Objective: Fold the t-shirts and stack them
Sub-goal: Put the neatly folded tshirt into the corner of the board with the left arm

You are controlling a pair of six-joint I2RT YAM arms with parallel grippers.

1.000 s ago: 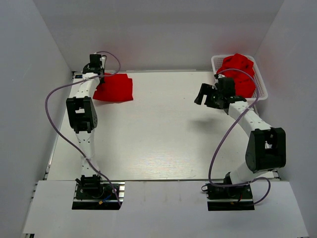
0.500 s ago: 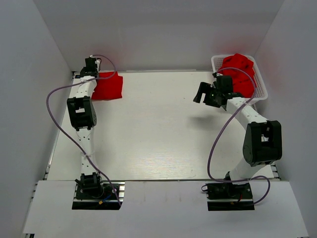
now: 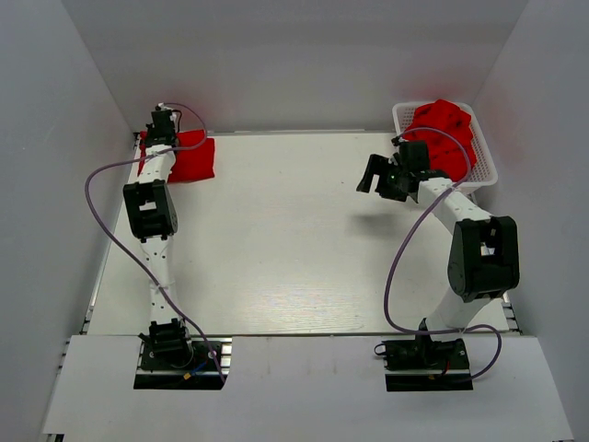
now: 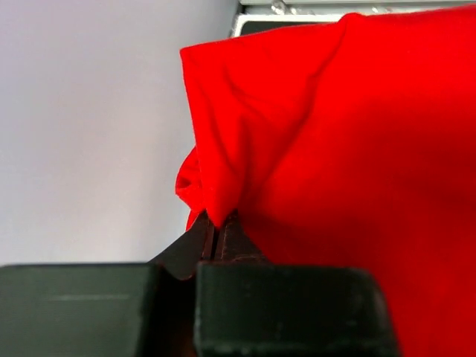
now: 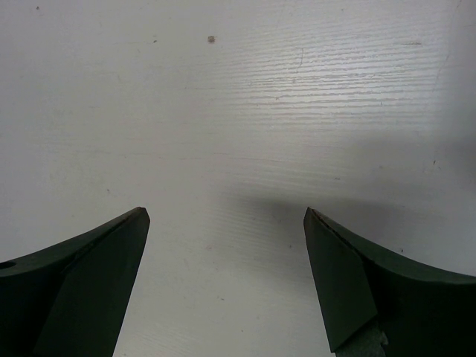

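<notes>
In left gripper [image 4: 216, 229], red t-shirt [image 4: 349, 149].

You have a white table [image 3: 294, 239] with a faint wood grain and a few small dark specks. A white basket [image 3: 487, 158] sits on its far right corner. Well apart from the basket, across the table at the far left corner, a folded red t-shirt [image 3: 195, 158] lies on the surface, one edge bunched up.
</notes>
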